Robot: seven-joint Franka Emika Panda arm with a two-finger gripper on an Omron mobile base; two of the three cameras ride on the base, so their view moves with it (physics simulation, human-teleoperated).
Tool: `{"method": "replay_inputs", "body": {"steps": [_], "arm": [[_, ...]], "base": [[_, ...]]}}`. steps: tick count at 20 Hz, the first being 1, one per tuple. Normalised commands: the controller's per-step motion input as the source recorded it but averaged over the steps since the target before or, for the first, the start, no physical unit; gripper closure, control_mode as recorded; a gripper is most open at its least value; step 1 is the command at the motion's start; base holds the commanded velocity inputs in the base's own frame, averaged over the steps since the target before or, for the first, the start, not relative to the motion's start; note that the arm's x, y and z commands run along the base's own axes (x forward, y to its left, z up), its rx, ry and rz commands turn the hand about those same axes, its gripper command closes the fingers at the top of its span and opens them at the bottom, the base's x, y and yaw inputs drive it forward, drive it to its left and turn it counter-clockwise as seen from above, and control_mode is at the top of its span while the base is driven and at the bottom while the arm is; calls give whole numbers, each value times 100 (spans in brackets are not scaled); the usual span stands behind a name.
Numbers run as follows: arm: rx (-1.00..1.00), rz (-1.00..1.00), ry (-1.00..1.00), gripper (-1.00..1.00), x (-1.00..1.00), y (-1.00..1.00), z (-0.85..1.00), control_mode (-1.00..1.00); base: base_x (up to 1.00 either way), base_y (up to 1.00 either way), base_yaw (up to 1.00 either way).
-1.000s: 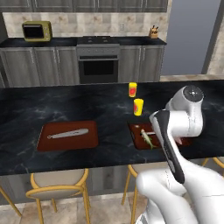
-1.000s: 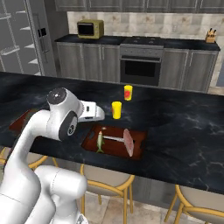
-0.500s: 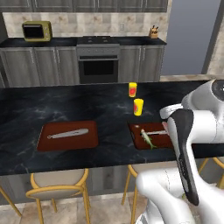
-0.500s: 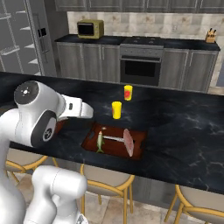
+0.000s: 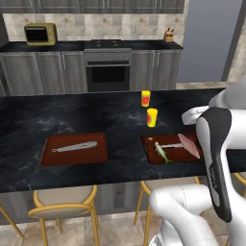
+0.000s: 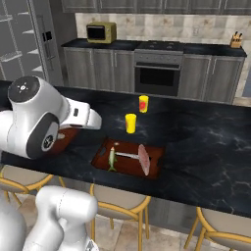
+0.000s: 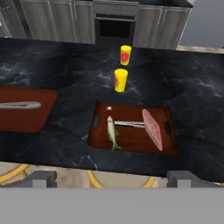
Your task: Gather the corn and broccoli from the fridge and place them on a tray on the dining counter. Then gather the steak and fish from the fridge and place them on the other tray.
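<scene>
The steak and the fish are seen lying apart on the right-hand tray on the dining counter, both with long axes running away from the near edge. The gripper is held spread and empty, above the counter's near edge, with the tray ahead and below. Two yellow cups are stood beyond the tray; bare counter is left on both sides.

Counter: glossy black marble-look slab, white-veined; tray ahead of the hand: smooth reddish-brown wood look; steak: matt pink; cups: smooth yellow plastic look.
</scene>
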Motion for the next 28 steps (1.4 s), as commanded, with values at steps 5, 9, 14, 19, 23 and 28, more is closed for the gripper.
{"method": "replay_inputs", "body": {"steps": [5, 9, 14, 19, 23, 28], "arm": [[0, -3, 0, -100, -83, 30, -39, -100], [1, -9, 0, -100, -83, 29, -7, -100], [16, -5, 11, -100, -58, 1, 16, -100], [13, -4, 7, -100, -30, 6, 3, -100], [0, -11, 1, -100, -10, 13, 0, -100], [-3, -4, -9, -100, -12, 2, 0, -100]], "base": [[0, 0, 0], [0, 0, 0], [0, 0, 0], [0, 0, 0], [0, 0, 0], [0, 0, 0]]}}
